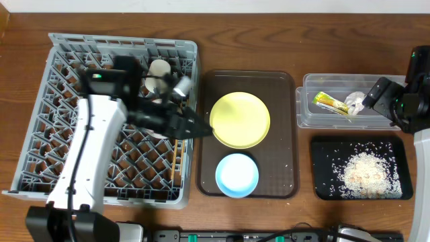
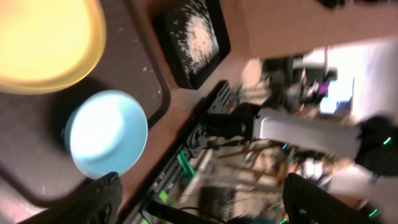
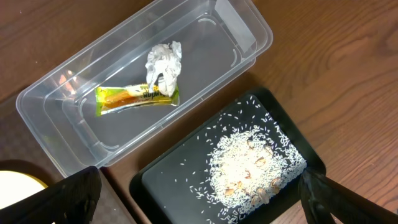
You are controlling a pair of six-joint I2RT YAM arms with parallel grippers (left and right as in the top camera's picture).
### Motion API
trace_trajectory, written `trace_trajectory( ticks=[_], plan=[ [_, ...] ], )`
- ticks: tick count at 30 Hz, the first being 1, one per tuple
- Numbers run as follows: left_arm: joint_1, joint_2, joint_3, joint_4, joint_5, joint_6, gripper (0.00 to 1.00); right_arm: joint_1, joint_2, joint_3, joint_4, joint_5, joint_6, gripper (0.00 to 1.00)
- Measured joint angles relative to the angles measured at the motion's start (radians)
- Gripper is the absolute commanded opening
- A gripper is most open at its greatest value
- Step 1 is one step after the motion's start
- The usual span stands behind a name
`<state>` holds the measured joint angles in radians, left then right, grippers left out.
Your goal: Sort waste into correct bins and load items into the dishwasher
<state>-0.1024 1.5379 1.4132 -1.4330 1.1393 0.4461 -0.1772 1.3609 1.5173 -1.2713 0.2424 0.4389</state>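
Nearest the overhead lens stands the white-cased left arm, and its left hand (image 1: 195, 128) hovers at the edge of the large square grey lattice dish rack (image 1: 121, 42), on the side facing the brown serving tray (image 1: 285, 134). In the blurred left wrist view the fingers (image 2: 93, 202) stand well apart with nothing between them: open and empty.

**Findings**
- Round yellow plate (image 1: 240, 119) lies on the brown tray at its far half. The light blue bowl (image 1: 236, 175) sits on its near half.
- Thin wooden chopsticks (image 1: 176, 158) lie in the rack beside the tray. White crockery (image 1: 160, 70) also sits there, partly hidden by the arm.
- Clear rectangular plastic tub (image 3: 37, 106), beyond the tray's right side, holds the green-and-yellow snack wrapper (image 3: 137, 96) and the crumpled white tissue (image 3: 164, 62).
- Shallow black rectangular tray (image 1: 322, 151), also right of the brown tray, carries the whitish rice scraps (image 1: 366, 173).
- Right hand (image 3: 199, 202) hangs above these two bins, spread wide and holding nothing.

**Assessment**
Waste appears sorted. The step in hand is judged to be rack loading, with plate and blue bowl outstanding.

**Next move**
It likely calls for the left hand to reach over the tray rim and take the plate by its edge. The plate lies flat, so one finger must get under the lip. The lift must then clear both the tray rim and the rack wall.
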Motion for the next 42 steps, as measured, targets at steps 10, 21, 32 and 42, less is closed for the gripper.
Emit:
trace_trajectory(
  ticks=[10, 21, 32, 42],
  plan=[
    [-0.379, 0.0, -0.046, 0.415, -0.33, -0.465, 0.91, 0.0, 0.0, 0.0, 0.0, 0.0, 0.0, 0.99],
    [-0.784, 0.008, -0.058, 0.559, -0.938, -0.985, 0.42, 0.0, 0.0, 0.0, 0.0, 0.0, 0.0, 0.99],
    [-1.0, 0.172, -0.058, 0.595, -1.093, -1.112, 0.29, 0.0, 0.0, 0.0, 0.0, 0.0, 0.0, 0.99],
    [-1.017, 0.325, -0.061, 0.532, -1.257, -1.385, 0.29, 0.0, 0.0, 0.0, 0.0, 0.0, 0.0, 0.99]
  ],
)
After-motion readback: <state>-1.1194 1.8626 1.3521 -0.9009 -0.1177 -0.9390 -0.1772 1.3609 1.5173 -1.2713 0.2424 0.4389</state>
